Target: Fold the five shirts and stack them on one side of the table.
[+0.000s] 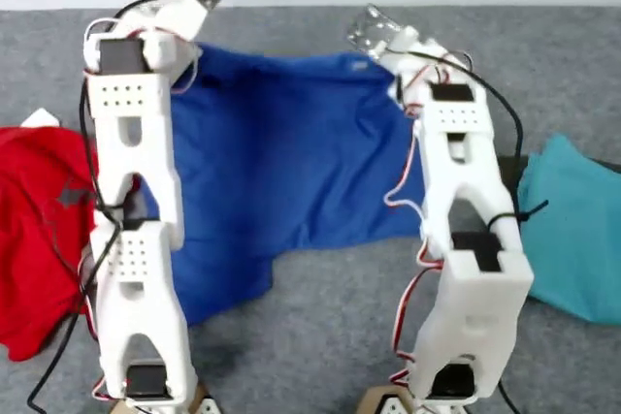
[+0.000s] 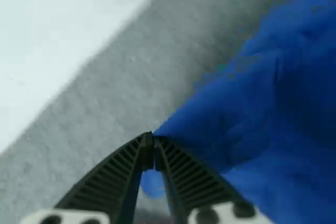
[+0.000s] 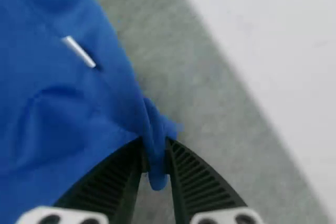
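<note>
The grey table [image 1: 340, 317] carries the blue shirt [image 1: 281, 172] spread out between the two arms, with a red shirt [image 1: 39, 239] crumpled at its left edge and a teal shirt [image 1: 572, 230] at its right edge. At the blue shirt's far left corner, the left gripper [image 2: 153, 140] has its fingers [image 2: 184, 171] pressed together on a fold of cloth. At the far right corner, the right gripper [image 3: 156, 150] has its fingers [image 3: 197, 177] clamped on a bunched edge.

At centre of table [image 1: 340, 317]: spread shirt [image 1: 291, 162]; second shirt [image 1: 39, 230] left, third shirt [image 1: 572, 230] right.
</note>
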{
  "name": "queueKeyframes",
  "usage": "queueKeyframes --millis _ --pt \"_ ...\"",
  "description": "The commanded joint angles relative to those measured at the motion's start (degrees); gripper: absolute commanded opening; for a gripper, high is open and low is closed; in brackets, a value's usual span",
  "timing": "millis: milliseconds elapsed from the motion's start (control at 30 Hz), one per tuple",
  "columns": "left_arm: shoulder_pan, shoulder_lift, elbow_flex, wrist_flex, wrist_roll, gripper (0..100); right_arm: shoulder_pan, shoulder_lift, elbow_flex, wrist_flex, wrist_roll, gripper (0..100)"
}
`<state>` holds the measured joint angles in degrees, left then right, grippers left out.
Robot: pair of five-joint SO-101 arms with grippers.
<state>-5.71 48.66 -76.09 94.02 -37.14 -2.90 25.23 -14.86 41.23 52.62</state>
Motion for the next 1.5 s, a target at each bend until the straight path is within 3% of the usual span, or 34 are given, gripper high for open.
queueKeyframes --millis 0,167,500,867,1100,1267,1467 --pt "-0.4 -1.2 -2.4 6.8 -2.0 0 -0.3 -7.9 -4.3 12.7 0.6 1.0" --pt "-0.2 -7.9 8.6 6.8 -5.1 0 -0.3 -10.7 -4.3 25.7 0.7 1.0" --pt "2.5 -38.9 58.0 6.8 -14.3 0 0.1 -11.3 -4.3 45.7 4.7 1.0" --pt "6.3 -66.3 98.2 6.8 -16.5 0 4.4 -12.6 -4.3 51.7 11.7 1.0" --pt "6.2 -69.2 108.6 6.4 -16.5 1 4.0 -13.1 -4.0 53.5 13.1 1.2" --pt "5.8 -69.6 109.3 4.5 -16.0 7 4.1 -12.5 -4.0 53.6 13.0 2.0" --pt "2.9 -69.3 103.8 3.2 -11.4 13 5.6 -12.8 -4.3 53.4 12.9 21.7"
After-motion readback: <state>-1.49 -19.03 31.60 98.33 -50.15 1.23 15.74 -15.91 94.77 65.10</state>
